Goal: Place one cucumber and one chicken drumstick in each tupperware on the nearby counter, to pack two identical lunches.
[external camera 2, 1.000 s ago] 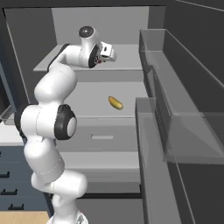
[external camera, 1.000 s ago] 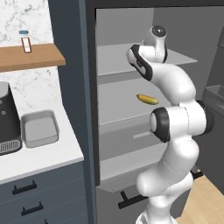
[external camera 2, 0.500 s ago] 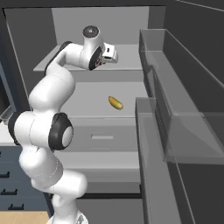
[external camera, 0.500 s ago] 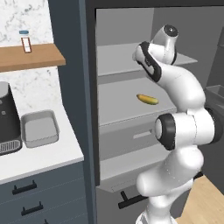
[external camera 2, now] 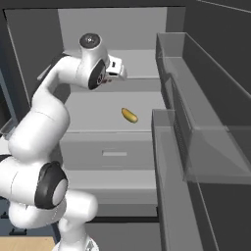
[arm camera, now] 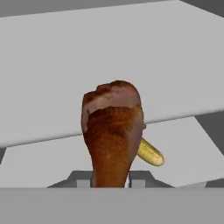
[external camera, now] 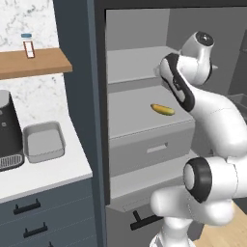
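Brown roasted chicken drumstick [arm camera: 113,135], fat end up, clamped at its narrow end in the hand [arm camera: 111,183], held above the fridge shelves. Behind it in the hand view, partly hidden, a small yellow-green cucumber [arm camera: 150,152] lying on the grey lower fridge shelf [external camera: 135,116]; same cucumber [external camera: 162,109] seen in the left base view near the shelf's front edge, alone. Above that, a second grey shelf [external camera 2: 139,61] deeper in the fridge. Outside the fridge, to its left, a shallow light-grey rectangular tupperware [external camera: 43,141] resting on the white counter [external camera: 48,171], just beside a dark coffee machine [external camera: 9,130]. Higher up, a wooden wall shelf [external camera: 34,62] bearing a small bottle [external camera: 28,46].
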You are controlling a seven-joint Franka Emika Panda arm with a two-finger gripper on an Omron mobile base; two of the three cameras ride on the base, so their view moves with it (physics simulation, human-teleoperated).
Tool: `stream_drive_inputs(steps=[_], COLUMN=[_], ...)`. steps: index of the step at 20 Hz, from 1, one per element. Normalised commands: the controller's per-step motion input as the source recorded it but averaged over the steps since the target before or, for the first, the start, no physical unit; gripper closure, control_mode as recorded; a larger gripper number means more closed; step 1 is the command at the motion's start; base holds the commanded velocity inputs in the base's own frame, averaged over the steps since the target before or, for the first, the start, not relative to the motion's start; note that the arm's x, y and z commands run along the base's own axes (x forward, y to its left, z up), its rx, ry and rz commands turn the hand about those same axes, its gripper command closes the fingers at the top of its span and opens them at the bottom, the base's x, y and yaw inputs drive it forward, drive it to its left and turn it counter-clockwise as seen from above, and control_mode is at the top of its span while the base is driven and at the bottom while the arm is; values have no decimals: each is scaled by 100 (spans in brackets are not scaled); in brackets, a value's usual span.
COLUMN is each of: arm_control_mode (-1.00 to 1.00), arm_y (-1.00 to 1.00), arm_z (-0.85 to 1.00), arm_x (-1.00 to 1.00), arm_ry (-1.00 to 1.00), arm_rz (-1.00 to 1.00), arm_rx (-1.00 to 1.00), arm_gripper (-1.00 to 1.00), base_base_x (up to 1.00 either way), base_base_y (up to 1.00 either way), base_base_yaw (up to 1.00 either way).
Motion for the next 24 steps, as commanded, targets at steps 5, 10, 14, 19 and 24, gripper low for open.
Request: stream_drive_inputs(steps=[5, 10, 14, 19, 24], arm_control_mode=[-100, -100, -100, -100, -100], arm_y=[15, 5, 1, 0, 0], arm_z=[-12, -38, -21, -37, -87], arm_x=[-100, -100, -100, -100, -100], arm_ry=[2, 5, 1, 12, 19], arm_rz=[0, 0, 0, 0, 0], arm_rx=[0, 0, -3, -3, -5], arm_gripper=[100, 100, 100, 100, 100], base_base_x=[0, 0, 0, 0, 0], base_base_y=[0, 0, 0, 0, 0], base_base_yaw=[0, 0, 0, 0, 0])
